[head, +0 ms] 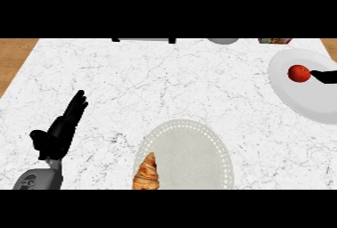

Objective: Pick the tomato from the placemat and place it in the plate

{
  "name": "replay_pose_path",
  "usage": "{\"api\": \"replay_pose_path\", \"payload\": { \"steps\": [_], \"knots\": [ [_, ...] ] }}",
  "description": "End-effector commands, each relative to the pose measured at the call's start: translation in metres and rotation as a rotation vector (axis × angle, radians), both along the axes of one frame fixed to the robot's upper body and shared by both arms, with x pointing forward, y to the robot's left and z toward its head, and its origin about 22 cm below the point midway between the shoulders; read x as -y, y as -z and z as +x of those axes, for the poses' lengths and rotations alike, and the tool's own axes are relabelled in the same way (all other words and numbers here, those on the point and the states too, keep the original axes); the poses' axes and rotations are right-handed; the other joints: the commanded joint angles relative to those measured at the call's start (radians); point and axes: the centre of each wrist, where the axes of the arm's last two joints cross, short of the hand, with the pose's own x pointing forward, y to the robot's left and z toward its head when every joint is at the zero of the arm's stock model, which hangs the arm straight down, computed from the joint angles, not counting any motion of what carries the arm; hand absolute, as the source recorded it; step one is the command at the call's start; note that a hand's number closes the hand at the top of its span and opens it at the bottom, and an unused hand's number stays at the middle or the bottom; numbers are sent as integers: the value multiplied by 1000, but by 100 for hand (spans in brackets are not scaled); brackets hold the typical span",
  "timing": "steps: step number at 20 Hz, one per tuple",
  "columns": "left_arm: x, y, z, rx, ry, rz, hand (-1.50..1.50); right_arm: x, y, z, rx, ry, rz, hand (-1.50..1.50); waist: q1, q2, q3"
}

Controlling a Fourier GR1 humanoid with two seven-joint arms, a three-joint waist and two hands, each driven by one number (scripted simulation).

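The right hand (324, 76) is seen only as a dark sliver entering from the right edge of the head view, its tip just beside the tomato (299, 73), on the tomato's right; whether the fingers are spread, curled or pinching cannot be told, since most of the hand is cut off by the edge. The tomato itself is found over the white plate (309, 104), in its upper part near the far right of the counter — whether it already rests on the plate or is held just above it cannot be made out. It is judged that the carrying part of the task is nearly or fully done, and that what remains is the letting go and the drawing back of the hand without the round fruit being nudged, for a tomato may roll on a shallow dish. Moving outward, the placemat (191, 156) is seen well apart from the plate, at the lower middle of the view, a pale oval with a dotted border; no tomato lies on it, and a croissant (147, 173) lies at its left edge, pointing up the counter. Farther left, the left hand (63, 127) is held open with fingers straight and pointing away, resting above the marbled counter (164, 80) — kept well apart from the work, so it seems. Along the far edge some small things are partly seen, too cropped to be named.
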Motion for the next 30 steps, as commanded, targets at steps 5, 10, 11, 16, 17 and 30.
{"api": "replay_pose_path", "payload": {
  "steps": [5, 10, 11, 16, 17, 30],
  "knots": [
    [-3, -5, -3, -16, 0, 6, 0, 11, 4, -5, 184, 70, 170, -150, -2, 1, 2],
    [-9, 1, -7, -4, -21, 7, 0, 46, -6, -27, 375, 104, 338, -150, -25, -4, 2],
    [-7, -6, -9, -14, -16, -11, 0, 59, -6, -38, 404, 91, 364, -150, -20, -4, 3],
    [0, 0, 2, -11, -35, -2, 0, 90, 23, -81, 478, 82, 456, -150, -31, -3, 2],
    [-5, 2, -13, -20, -40, 11, 0, 116, 15, -107, 473, 74, 458, -150, -30, -5, 2],
    [-13, -2, -8, 1, -8, -4, 0, 149, 62, -195, 417, -40, 384, -150, -15, -2, 4]
  ]
}}
